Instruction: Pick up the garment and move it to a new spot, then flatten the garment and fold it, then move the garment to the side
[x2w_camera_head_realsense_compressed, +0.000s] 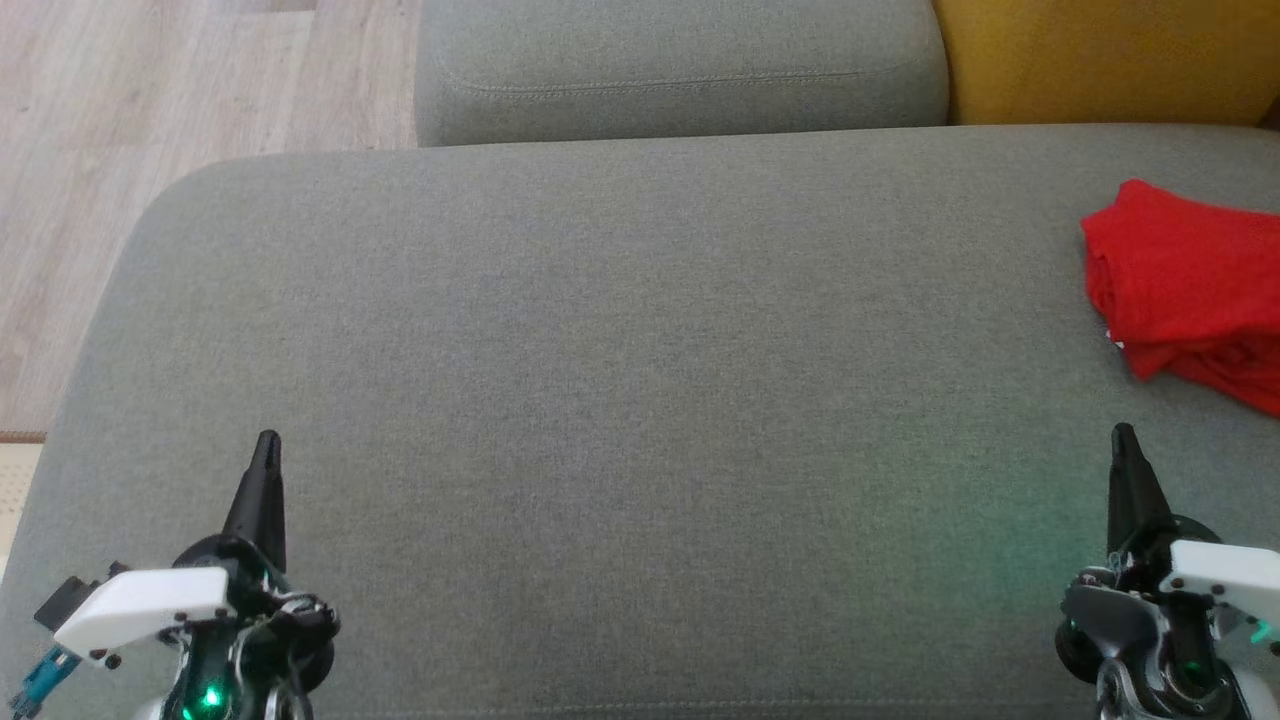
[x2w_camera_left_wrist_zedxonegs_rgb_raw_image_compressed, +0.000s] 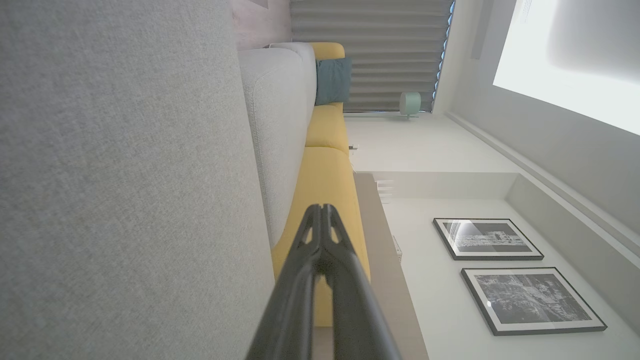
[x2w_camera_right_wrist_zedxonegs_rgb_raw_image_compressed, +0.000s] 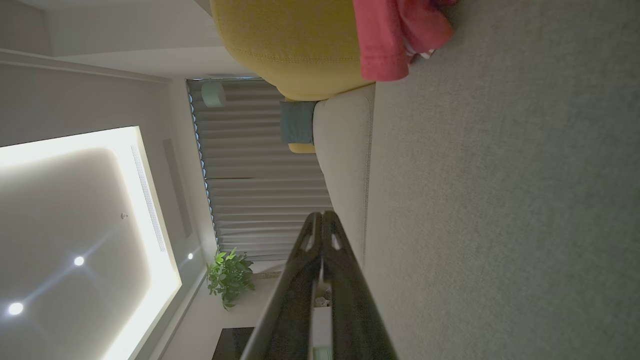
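The garment (x2w_camera_head_realsense_compressed: 1195, 290) is red and lies bunched and folded over at the far right of the grey sofa seat (x2w_camera_head_realsense_compressed: 620, 350), partly cut off by the head view's edge. The right wrist view catches its hem, the garment (x2w_camera_right_wrist_zedxonegs_rgb_raw_image_compressed: 395, 35) lying against the yellow cushion. My right gripper (x2w_camera_head_realsense_compressed: 1123, 432) stands shut and empty at the lower right, a short way in front of the garment and apart from it. At the lower left my left gripper (x2w_camera_head_realsense_compressed: 268, 440) is shut too, holding nothing. Both wrist views show their own fingers pressed together: left gripper (x2w_camera_left_wrist_zedxonegs_rgb_raw_image_compressed: 321, 206), right gripper (x2w_camera_right_wrist_zedxonegs_rgb_raw_image_compressed: 321, 213).
A grey back cushion (x2w_camera_head_realsense_compressed: 680, 70) runs behind the seat, with a yellow cushion (x2w_camera_head_realsense_compressed: 1110, 55) to its right. Wooden floor (x2w_camera_head_realsense_compressed: 150, 90) lies past the seat's left edge. The wide middle of the seat is bare fabric.
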